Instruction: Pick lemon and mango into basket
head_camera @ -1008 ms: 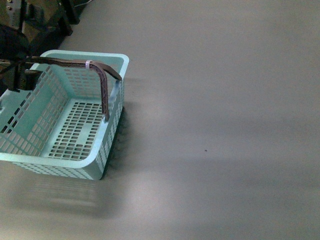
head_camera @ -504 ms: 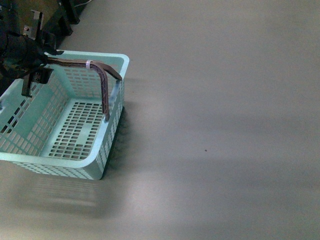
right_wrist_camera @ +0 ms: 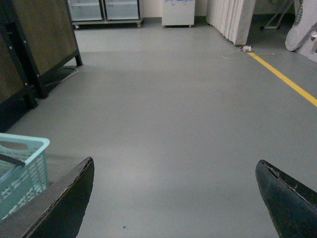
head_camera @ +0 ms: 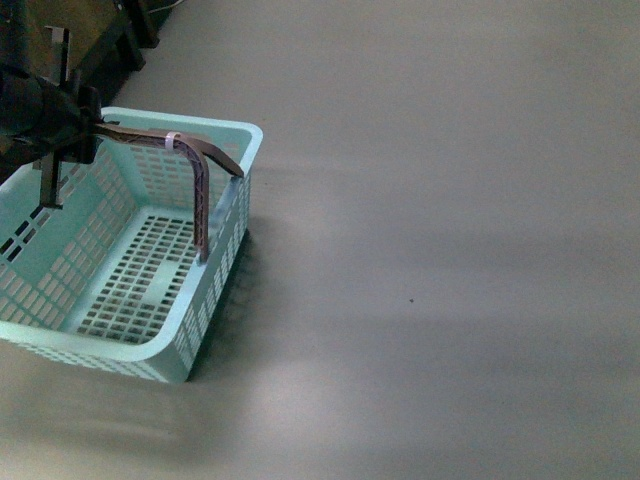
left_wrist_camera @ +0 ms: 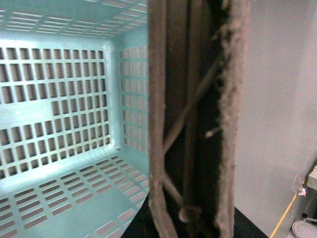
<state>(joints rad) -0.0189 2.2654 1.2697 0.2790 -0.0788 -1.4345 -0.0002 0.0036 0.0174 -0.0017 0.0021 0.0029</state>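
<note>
You look into the basket (left_wrist_camera: 59, 99), at an inside corner of its teal slotted walls and bottom. Its brown handle (left_wrist_camera: 198, 124) crosses close up, with the grey floor (left_wrist_camera: 277, 99) beyond.

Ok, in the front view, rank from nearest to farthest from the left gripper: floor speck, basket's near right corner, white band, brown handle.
1. brown handle: held in the left gripper, upper left.
2. white band: on the handle, just right of the gripper.
3. basket, near right corner: lower, toward the camera.
4. floor speck: far right, on bare floor.
</note>
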